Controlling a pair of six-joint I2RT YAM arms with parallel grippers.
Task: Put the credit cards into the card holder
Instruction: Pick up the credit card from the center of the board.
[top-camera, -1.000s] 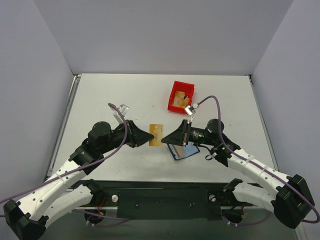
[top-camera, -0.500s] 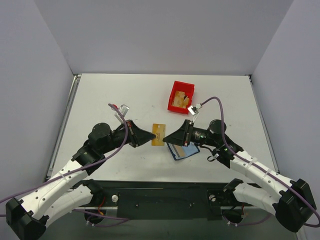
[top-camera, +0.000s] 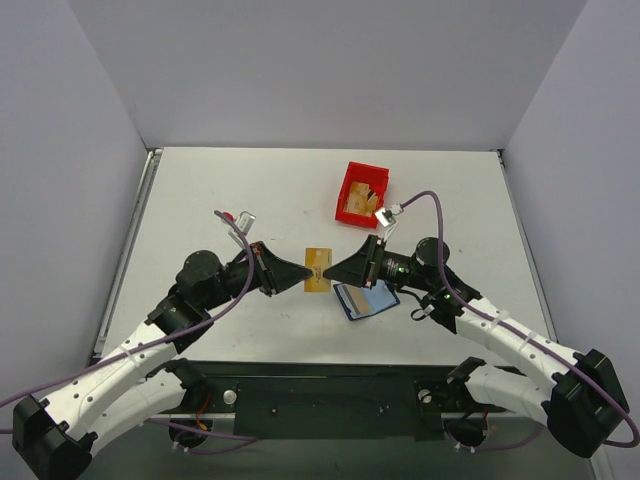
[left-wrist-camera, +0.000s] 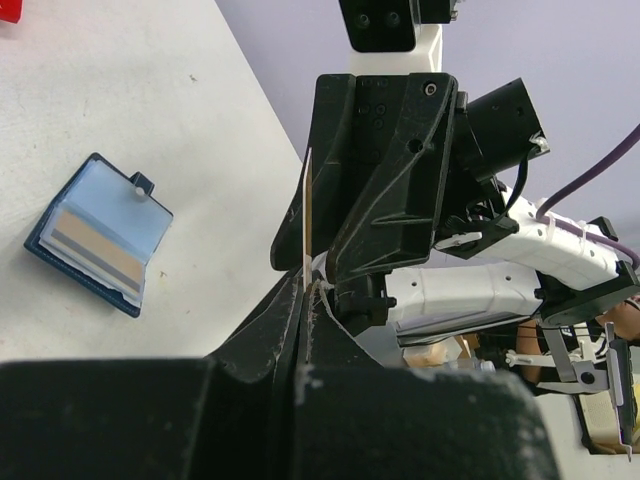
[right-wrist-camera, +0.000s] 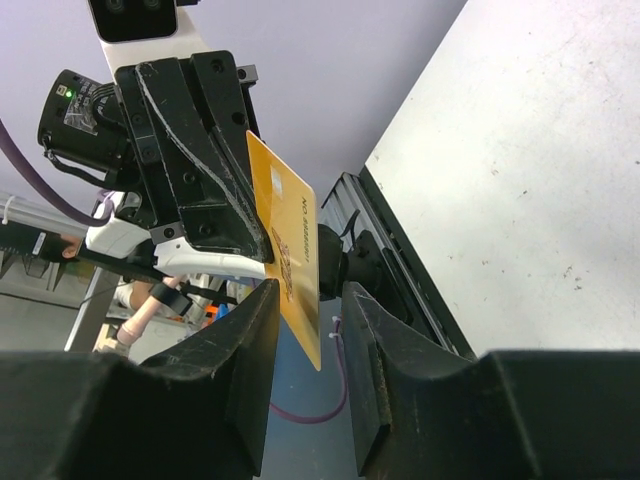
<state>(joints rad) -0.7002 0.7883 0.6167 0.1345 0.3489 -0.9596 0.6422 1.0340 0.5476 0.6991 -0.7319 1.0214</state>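
Credit card (top-camera: 317, 268) is held flat in the air over the middle of the table (top-camera: 250, 190), between the two grippers. It is pinched at its 9 o'clock end by the left gripper (top-camera: 300, 272), whose fingers are pressed together on it (in the left wrist view the card (left-wrist-camera: 307, 215) is seen as a thin line rising from the tips). The right gripper (top-camera: 330, 272) is set at the 3 o'clock end with its jaws apart, the card (right-wrist-camera: 285, 230) lying in the gap.

The left arm is stretched in from 8 o'clock and the right from 4 o'clock, both forearms low and the tips almost met.

The card holder (top-camera: 365, 300) is laid open on the table at 4 o'clock of the card, under the right wrist, with a second card (left-wrist-camera: 100, 250) tucked inside. A red bin (top-camera: 362, 180) is placed at 1 o'clock.
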